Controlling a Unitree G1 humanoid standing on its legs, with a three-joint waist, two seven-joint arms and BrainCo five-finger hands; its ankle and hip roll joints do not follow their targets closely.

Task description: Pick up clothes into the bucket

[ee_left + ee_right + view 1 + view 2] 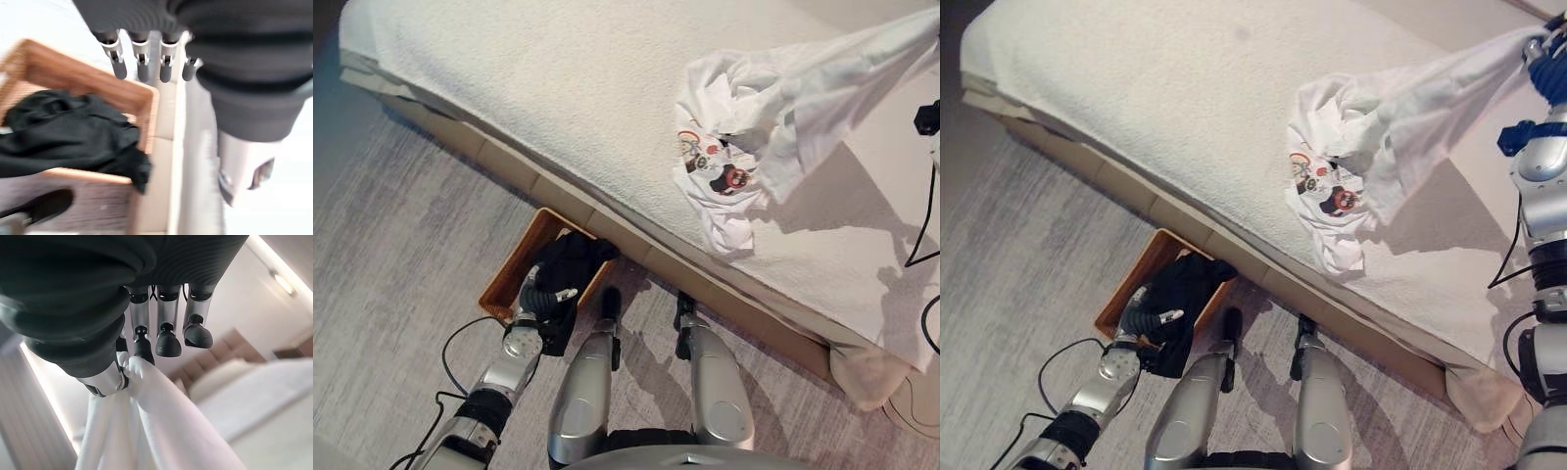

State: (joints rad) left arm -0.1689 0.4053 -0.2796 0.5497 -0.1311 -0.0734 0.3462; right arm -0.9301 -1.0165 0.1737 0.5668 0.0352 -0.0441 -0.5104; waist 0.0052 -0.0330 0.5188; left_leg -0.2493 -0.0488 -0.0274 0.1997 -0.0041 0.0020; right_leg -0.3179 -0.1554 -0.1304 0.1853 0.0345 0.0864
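Wooden bucket (508, 277) holding black clothes (570, 262), right hand (146, 340) pinching white shirt (754, 127)

The bed (558, 88) lies wide and bare on its far left part, open to a hand. The white shirt (744, 127), pinched and lifted by the right hand (1540, 49), stretches across the bed's right part. On the floor (401, 245) the wooden bucket (509, 269) sits tight against the bed's edge, with black clothes (570, 259) heaped over its near rim and the left hand (540, 299) hovering above it.
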